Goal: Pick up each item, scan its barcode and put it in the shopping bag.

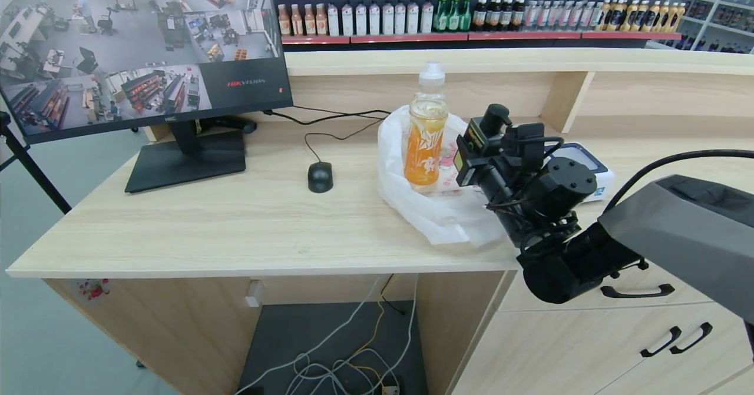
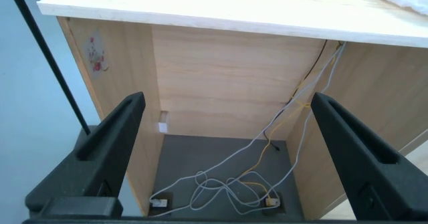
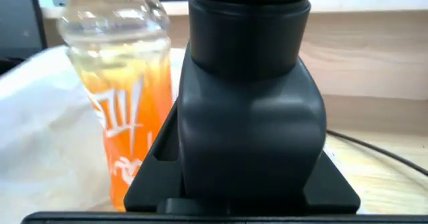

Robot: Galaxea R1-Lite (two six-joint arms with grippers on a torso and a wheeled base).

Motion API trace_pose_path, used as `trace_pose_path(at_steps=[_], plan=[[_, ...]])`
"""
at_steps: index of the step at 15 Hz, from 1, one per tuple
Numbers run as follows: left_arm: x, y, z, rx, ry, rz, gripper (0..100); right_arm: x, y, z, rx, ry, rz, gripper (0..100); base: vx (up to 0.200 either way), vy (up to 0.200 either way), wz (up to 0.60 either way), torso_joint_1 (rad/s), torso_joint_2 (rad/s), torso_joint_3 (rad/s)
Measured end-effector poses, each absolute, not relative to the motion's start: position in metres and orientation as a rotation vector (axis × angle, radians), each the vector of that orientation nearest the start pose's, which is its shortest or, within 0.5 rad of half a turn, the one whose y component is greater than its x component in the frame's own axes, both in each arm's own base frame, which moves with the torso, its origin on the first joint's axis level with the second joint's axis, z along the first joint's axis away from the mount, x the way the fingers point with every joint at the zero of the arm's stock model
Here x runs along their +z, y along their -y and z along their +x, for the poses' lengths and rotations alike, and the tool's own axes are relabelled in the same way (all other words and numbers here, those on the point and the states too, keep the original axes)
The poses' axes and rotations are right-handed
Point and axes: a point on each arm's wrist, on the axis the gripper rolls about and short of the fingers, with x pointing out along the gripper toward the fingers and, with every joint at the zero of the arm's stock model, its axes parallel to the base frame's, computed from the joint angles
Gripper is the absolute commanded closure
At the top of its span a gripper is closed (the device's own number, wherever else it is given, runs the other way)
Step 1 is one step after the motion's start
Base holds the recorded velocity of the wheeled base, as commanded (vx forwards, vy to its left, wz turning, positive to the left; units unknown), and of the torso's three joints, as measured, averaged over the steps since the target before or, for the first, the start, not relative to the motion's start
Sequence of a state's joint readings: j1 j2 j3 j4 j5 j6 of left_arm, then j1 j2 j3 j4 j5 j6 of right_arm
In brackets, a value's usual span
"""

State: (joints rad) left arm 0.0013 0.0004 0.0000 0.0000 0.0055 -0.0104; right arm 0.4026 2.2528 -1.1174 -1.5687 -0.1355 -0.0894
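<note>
Clear orange-labelled bottle (image 1: 425, 142) upright, cap up, in white bag (image 1: 447, 221). Right gripper (image 1: 500, 153) at its 3 o'clock grips black scanner (image 3: 247, 97). Left gripper (image 2: 227, 103) wide open, empty.

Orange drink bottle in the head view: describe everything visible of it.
The bottle is clear plastic with a white cap, a rounded shoulder showing pale yellowish liquid, and an orange label with white markings. It stands upright and capped inside the open white shopping bag. The bag's crumpled film rises around the bottle's lower part and touches it. The bag lies on the light wooden counter.
</note>
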Motion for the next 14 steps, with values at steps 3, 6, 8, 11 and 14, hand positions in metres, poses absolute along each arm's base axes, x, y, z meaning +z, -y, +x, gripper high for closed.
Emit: trace_pose_path(at_steps=[3, 6, 8, 11, 14], plan=[[0.075, 0.0, -0.023, 0.007, 0.0, -0.01, 0, 0.137, -0.155, 0.4, 0.22, 0.405, 0.015, 100, 0.0, 0.0, 0.0, 0.0, 0.0, 0.0], [0.075, 0.0, -0.023, 0.007, 0.0, -0.01, 0, 0.134, -0.151, 0.399, 0.211, 0.392, -0.01, 100, 0.0, 0.0, 0.0, 0.0, 0.0, 0.0], [0.075, 0.0, -0.023, 0.007, 0.0, -0.01, 0, 0.134, -0.149, 0.395, 0.209, 0.379, -0.027, 100, 0.0, 0.0, 0.0, 0.0, 0.0, 0.0], [0.075, 0.0, -0.023, 0.007, 0.0, -0.01, 0, 0.139, -0.149, 0.392, 0.217, 0.369, -0.028, 100, 0.0, 0.0, 0.0, 0.0, 0.0, 0.0], [0.075, 0.0, -0.023, 0.007, 0.0, -0.01, 0, 0.145, -0.149, 0.395, 0.222, 0.302, -0.044, 100, 0.0, 0.0, 0.0, 0.0, 0.0, 0.0]])
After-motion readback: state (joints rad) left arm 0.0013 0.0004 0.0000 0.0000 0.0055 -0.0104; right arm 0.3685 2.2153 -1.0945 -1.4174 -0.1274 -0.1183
